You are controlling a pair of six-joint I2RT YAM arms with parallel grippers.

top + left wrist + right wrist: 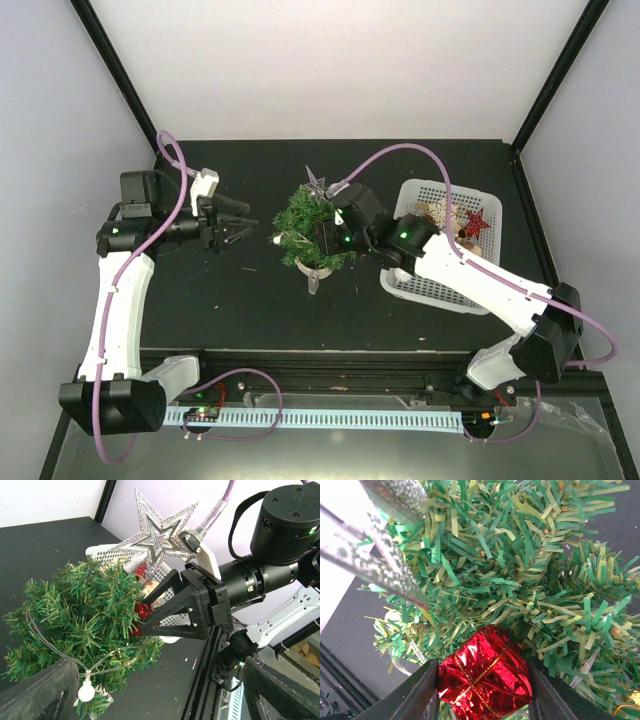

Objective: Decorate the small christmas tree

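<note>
The small christmas tree (300, 228) stands mid-table on a white pot (314, 270), with a silver star (318, 183) at its top. My right gripper (327, 238) reaches into its right side. In the right wrist view the fingers (417, 695) press both sides of a red foil gift ornament (485, 680) against the tree's branches (520, 555). The left wrist view shows that same red gift ornament (142, 611) at the right gripper's tips, the silver star (155, 535) and a string of white bulbs (86, 692). My left gripper (230, 222) hovers open just left of the tree, holding nothing.
A white mesh basket (440, 292) of ornaments, with a red glitter star (478, 222) among them, sits right of the tree under the right arm. The black table is ringed by a frame with dark corner posts. The arm bases stand at the near edge.
</note>
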